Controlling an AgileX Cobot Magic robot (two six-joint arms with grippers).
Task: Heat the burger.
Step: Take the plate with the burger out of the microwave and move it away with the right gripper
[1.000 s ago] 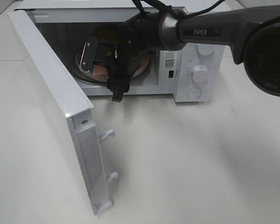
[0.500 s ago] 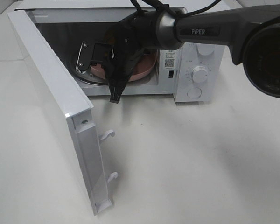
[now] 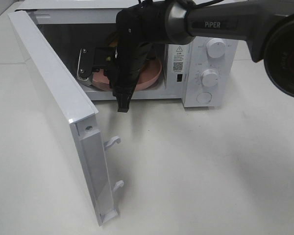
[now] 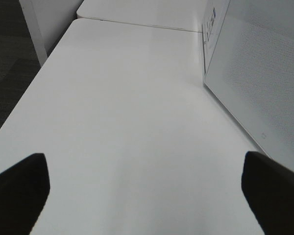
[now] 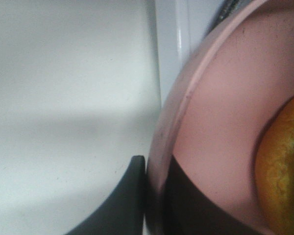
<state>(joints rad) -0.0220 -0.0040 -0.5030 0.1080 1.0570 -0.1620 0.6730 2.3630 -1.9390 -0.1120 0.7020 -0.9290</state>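
The burger (image 5: 284, 166) shows as a golden-brown bun edge on the round pink plate (image 5: 220, 112) in the right wrist view. My right gripper (image 5: 154, 196) is shut on the plate's rim, one dark finger on each side of it. Seen from the high camera, the right gripper (image 3: 95, 73) reaches into the open microwave (image 3: 201, 34), and the pink plate (image 3: 153, 74) shows past the arm. The arm hides part of the burger there. My left gripper (image 4: 147, 191) stands open over bare table with nothing between its fingers.
The microwave door (image 3: 54, 98) swings wide open toward the front left, its latch hooks (image 3: 112, 142) sticking out. Control knobs (image 3: 210, 77) sit on the microwave's right panel. In the left wrist view, a white microwave wall (image 4: 255, 78) stands beside the white tabletop (image 4: 117, 98).
The right gripper has closed on the pink plate's rim. The wrist has risen and the plate has shifted slightly inside the microwave. The left gripper has not moved.
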